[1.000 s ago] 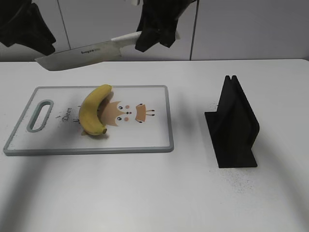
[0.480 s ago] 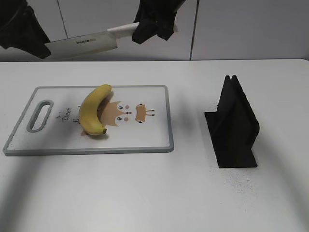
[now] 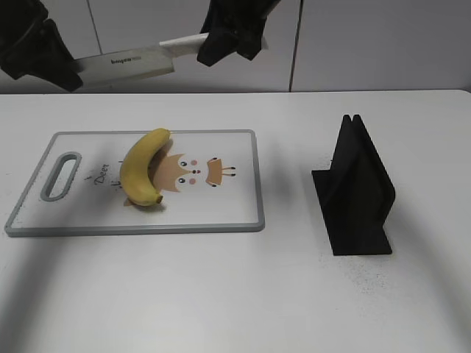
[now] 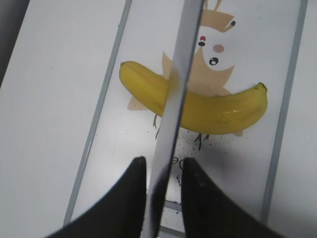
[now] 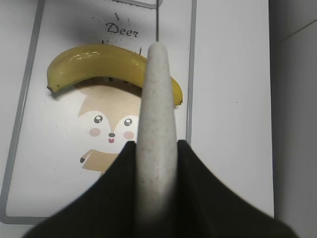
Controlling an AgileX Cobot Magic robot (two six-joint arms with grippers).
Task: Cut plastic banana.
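plastic banana (image 3: 144,176): glossy, curved, whole | right end effector (image 5: 156,163): clamps speckled knife handle (image 5: 156,124) | left end effector (image 4: 161,173): closing on flat blade (image 4: 177,84)

Glossy yellow plastic banana (image 3: 142,170) with a brown tip lies on a white cutting board (image 3: 221,209), grey-rimmed, printed with an orange deer cartoon. White worktop (image 3: 221,294); black stand (image 3: 358,191); white-bladed knife (image 3: 129,62), speckled pale handle.

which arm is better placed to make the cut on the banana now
Right. The right gripper grips the knife by its handle above the uncut plastic banana; the left gripper is only closing on the blade tip.
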